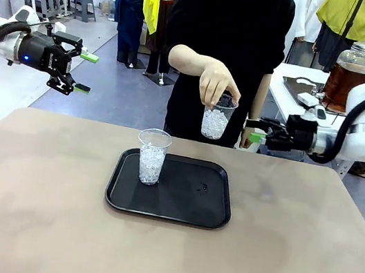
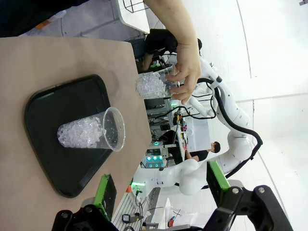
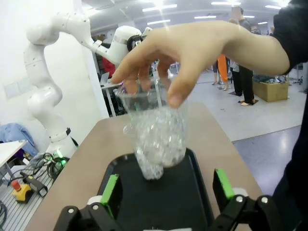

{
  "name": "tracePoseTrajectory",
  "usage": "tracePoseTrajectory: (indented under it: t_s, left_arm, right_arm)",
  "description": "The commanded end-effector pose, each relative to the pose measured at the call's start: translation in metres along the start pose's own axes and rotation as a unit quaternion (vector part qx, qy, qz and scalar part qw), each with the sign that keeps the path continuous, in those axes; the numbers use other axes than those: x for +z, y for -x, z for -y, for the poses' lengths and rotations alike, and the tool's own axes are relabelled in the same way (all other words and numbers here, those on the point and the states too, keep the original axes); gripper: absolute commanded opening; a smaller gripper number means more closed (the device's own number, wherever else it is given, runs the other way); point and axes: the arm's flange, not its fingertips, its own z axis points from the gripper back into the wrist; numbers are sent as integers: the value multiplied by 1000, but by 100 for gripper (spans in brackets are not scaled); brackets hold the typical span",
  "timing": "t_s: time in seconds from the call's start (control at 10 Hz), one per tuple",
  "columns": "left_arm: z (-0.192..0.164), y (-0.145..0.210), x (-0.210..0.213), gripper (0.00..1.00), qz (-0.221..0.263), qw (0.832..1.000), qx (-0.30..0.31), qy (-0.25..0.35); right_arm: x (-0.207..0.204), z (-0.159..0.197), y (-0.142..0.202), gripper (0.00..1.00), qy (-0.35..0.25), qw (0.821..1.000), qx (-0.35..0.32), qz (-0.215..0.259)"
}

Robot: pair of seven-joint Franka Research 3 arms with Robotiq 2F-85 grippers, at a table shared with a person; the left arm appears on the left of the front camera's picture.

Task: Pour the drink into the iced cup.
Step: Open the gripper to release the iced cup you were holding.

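Observation:
An iced cup stands on the left part of the black tray. A person's hand holds a second iced cup by its rim, in the air past the tray's far edge. My right gripper is just right of that cup, open and apart from it. In the right wrist view the held cup hangs ahead of the wide-spread gripper. My left gripper hovers open, high at the far left, with nothing in it. The amber drink fills a big glass jar at the far right.
The jar stands on a white side table behind my right arm. The person stands at the table's far edge. The left wrist view shows the tray, the standing cup and the held cup. Bare brown tabletop surrounds the tray.

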Motion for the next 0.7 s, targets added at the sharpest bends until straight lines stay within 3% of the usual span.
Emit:
tracePoseTrajectory:
  t_s: [0.0,0.4,0.6]
  left_arm:
    - [1,0,0,100,2,1000,-2,-1]
    - [1,0,0,100,2,1000,-2,-1]
    - [1,0,0,100,2,1000,-2,-1]
  right_arm:
    - [25,-20,10,100,-3,999,33,-5]
    - [58,-33,38,100,23,999,43,25]
    - [45,-26,35,100,48,998,50,0]
